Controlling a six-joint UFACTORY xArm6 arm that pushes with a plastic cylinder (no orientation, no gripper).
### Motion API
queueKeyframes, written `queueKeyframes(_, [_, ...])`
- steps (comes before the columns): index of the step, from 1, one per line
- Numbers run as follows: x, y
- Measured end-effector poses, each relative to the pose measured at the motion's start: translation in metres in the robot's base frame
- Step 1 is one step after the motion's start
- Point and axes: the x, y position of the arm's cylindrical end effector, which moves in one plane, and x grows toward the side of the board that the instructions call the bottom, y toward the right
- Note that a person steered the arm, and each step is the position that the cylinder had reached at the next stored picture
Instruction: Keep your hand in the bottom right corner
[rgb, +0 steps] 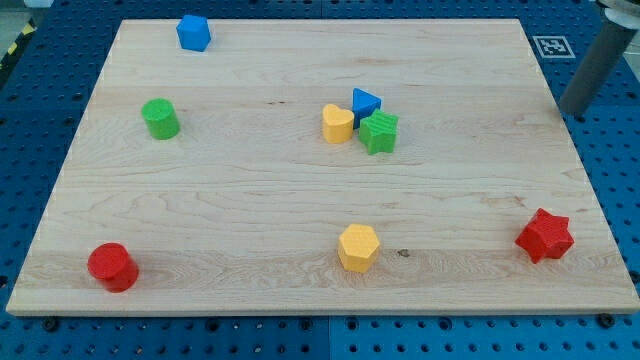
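Observation:
My rod comes down at the view's upper right, and my tip (572, 114) rests just off the right edge of the wooden board (250, 230). The nearest block is the red star (544, 236), well below the tip near the board's bottom right corner. A yellow hexagon (358, 247) lies at the bottom centre. A red cylinder (112, 267) lies at the bottom left.
A yellow heart-like block (338, 123), a blue triangle (366, 102) and a green star (379, 132) cluster at the board's centre. A green cylinder (160, 118) sits at the left and a blue block (193, 32) at the top left. A blue pegboard (610, 170) surrounds the board.

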Motion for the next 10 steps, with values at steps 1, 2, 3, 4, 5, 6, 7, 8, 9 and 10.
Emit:
queueKeyframes(1, [0.008,0.015])
queueKeyframes(2, [0.024,0.032])
queueKeyframes(3, [0.039,0.032])
queueKeyframes(4, [0.065,0.032])
queueKeyframes(5, [0.087,0.032])
queueKeyframes(6, [0.111,0.032])
queueKeyframes(7, [0.133,0.032])
queueKeyframes(8, [0.152,0.032])
queueKeyframes(9, [0.161,0.032])
queueKeyframes(10, [0.174,0.032])
